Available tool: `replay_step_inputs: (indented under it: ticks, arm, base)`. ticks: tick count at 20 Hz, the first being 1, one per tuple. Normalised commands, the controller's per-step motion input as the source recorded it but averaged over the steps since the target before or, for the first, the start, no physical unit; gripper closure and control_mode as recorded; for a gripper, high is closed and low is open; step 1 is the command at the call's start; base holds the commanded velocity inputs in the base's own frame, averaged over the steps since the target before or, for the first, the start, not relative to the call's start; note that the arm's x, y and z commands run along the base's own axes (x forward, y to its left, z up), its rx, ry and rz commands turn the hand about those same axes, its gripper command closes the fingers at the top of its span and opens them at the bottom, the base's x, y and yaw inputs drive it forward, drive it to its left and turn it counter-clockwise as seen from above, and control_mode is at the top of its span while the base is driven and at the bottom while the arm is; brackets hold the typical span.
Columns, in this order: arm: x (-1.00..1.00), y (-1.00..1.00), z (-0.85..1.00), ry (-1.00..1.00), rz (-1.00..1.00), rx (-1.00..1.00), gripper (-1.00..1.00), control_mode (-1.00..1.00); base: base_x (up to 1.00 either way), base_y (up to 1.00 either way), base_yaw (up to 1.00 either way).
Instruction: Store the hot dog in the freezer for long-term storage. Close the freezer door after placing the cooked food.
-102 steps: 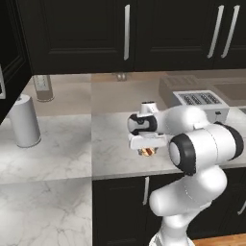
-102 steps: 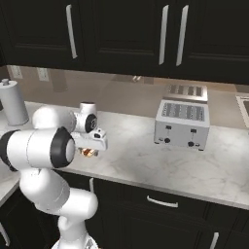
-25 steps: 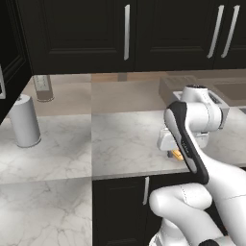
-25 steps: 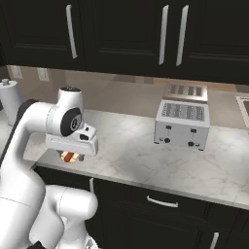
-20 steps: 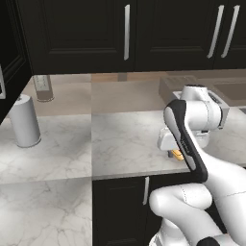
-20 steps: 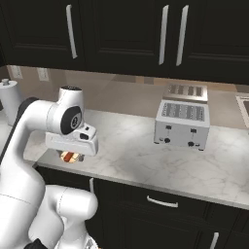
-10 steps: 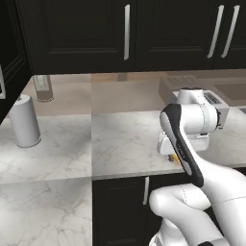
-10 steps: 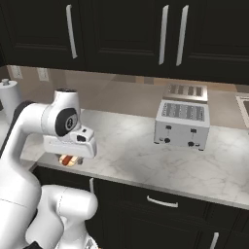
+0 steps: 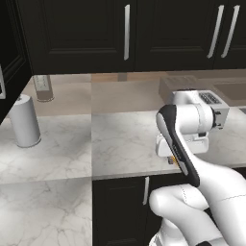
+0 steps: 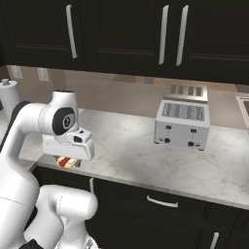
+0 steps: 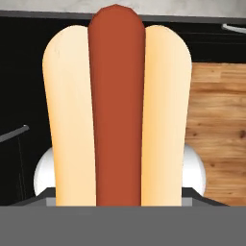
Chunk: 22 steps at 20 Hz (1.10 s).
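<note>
The hot dog (image 11: 116, 105) lies right in front of the hand camera, lengthwise, tan bun halves on both sides of the red sausage, with dark cabinet fronts and wooden floor showing behind it. In the right base view it peeks out under the white hand (image 10: 68, 144) at the front edge of the marble counter (image 10: 146, 146), a small red and tan shape (image 10: 67, 162); in the left base view only an orange sliver shows below the hand (image 9: 173, 161). The gripper (image 10: 68, 158) points down over it; the jaws are closed on the bun and the bun is lifted.

My judgement is that the pick-up is done and the carrying has begun. Carrying the food on to the freezer, setting it on a shelf and shutting the door are all left.

Around it: a toaster (image 10: 183, 117) stands on the counter well to the right, well apart from the hand. A paper towel roll (image 9: 24, 120) stands far to the left. Black upper cabinets (image 10: 121, 34) hang above. Nothing stands close to the hot dog, though the counter edge is just beside it, so a slip could drop it to the floor
</note>
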Motion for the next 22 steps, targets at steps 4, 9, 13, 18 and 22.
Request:
replay_step_inputs:
  ticks: [4, 9, 13, 18, 22]
  arm:
    - [-0.06, 0.00, -0.01, 0.05, -0.03, 0.00, 1.00, -1.00]
    - [-0.01, 0.00, 0.00, 0.00, 0.00, 0.00, 1.00, -1.00]
    - [0.00, 0.00, 0.00, 0.00, 0.00, 0.00, 1.00, -1.00]
    - [-0.03, 0.00, 0.00, 0.00, 0.00, 0.00, 1.00, 1.00]
    - [0.00, 0.00, 0.00, 0.00, 0.00, 0.00, 1.00, 1.00]
  base:
    - [0.00, 0.00, 0.00]
    - [0.00, 0.00, 0.00]
    - [0.00, 0.00, 0.00]
    - [-0.14, -0.07, -0.03]
    - [-0.49, -0.28, -0.13]
